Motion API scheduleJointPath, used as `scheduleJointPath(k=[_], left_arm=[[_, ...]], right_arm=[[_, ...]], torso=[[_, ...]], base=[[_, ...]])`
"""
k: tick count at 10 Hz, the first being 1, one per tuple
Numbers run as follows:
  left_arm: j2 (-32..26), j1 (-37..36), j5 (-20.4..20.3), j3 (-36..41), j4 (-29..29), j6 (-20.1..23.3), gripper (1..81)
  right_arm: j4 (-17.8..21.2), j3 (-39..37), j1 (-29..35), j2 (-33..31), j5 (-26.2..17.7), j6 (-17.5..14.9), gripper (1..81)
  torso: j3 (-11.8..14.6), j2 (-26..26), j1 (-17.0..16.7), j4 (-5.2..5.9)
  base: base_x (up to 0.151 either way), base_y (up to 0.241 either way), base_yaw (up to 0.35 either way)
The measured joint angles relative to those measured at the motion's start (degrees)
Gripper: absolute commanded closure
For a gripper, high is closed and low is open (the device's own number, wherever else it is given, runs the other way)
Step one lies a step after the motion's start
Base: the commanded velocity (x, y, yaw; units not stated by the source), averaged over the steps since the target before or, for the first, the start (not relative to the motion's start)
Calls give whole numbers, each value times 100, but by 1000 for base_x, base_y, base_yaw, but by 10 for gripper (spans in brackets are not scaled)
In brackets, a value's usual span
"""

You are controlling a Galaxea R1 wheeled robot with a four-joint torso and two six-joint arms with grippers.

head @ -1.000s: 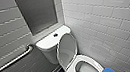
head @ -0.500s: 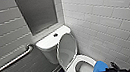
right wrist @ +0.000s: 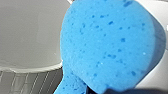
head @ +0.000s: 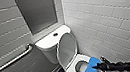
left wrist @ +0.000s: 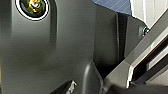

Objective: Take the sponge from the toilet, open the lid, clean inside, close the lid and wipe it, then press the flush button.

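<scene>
Right jaws clamped on sponge (head: 91, 70), tips hard to make out, over toilet (head: 49, 45) bowl cut off at frame edge, lid (head: 67, 48) stood raised.

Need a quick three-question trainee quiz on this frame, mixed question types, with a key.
1. True or false: the lid is shut over the bowl.
2. Where is the sponge? A) flat on the floor, B) at the tip of the right gripper, above the bowl, C) hung on the wall rail.
3. Fill in: the flush button sits on the flat top of the ____.

Key: 1 false, the lid stands raised. 2 B. 3 tank.
</scene>
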Motion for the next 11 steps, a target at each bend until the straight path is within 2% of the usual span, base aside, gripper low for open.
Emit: scheduleJointPath(k=[2, 5, 8, 11], left_arm=[[44, 245, -1, -68, 57, 256, 10], [100, 286, -32, -189, 82, 269, 10], [210, 319, -32, -247, 84, 272, 10], [361, 363, -26, -492, 84, 272, 10]], right_arm=[[26, -362, 163, 245, -130, 59, 811], [59, -594, 463, 380, -183, 146, 811], [63, -803, 777, 599, -260, 251, 811], [63, -1357, 835, 1075, -428, 306, 811]], torso=[[-199, 0, 0, 0], [-468, 2, 2, 0], [-501, 4, 2, 0], [-503, 4, 2, 0]], base=[[0, 0, 0], [0, 0, 0], [0, 0, 0], [0, 0, 0]])
